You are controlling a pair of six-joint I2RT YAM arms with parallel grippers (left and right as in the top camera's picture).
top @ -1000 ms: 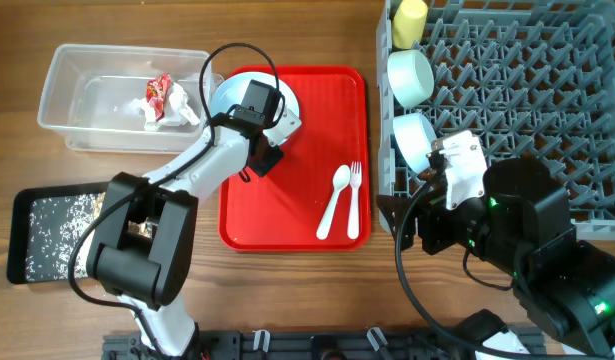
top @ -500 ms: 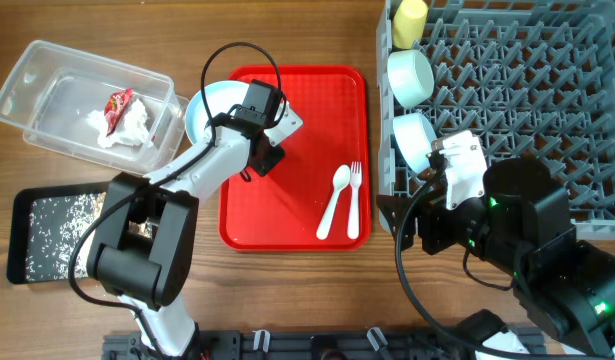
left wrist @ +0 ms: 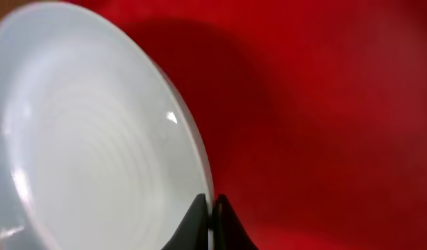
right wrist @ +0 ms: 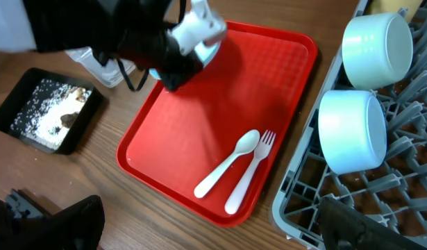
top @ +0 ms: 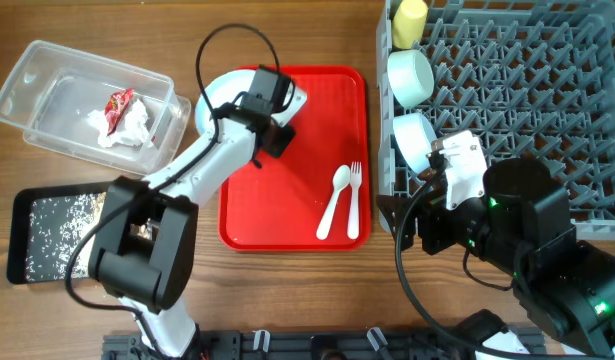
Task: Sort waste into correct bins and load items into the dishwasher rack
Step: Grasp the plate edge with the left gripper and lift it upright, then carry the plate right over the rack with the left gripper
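Note:
My left gripper (top: 253, 102) is shut on the rim of the pale blue plate (top: 223, 92), which tilts over the upper left corner of the red tray (top: 297, 225). In the left wrist view the plate (left wrist: 88, 139) fills the left side, its edge pinched between the black fingertips (left wrist: 198, 212). A white spoon (top: 334, 200) and fork (top: 354, 198) lie on the tray. The grey rack (top: 527, 90) holds a yellow cup (top: 409, 20) and two pale bowls (top: 410, 75). My right gripper (right wrist: 210, 226) hangs open over the rack's left side, holding nothing.
A clear tub (top: 47, 85) at the far left holds a red wrapper (top: 119, 102) and a white napkin (top: 129, 128). A black tray (top: 22, 235) with pale crumbs lies at the front left. The rack's wall stands just right of the red tray.
The left gripper closed on the plate's rim and drew it up and right, now tilted. The clear tub got shoved left and skewed. The right arm stayed still.

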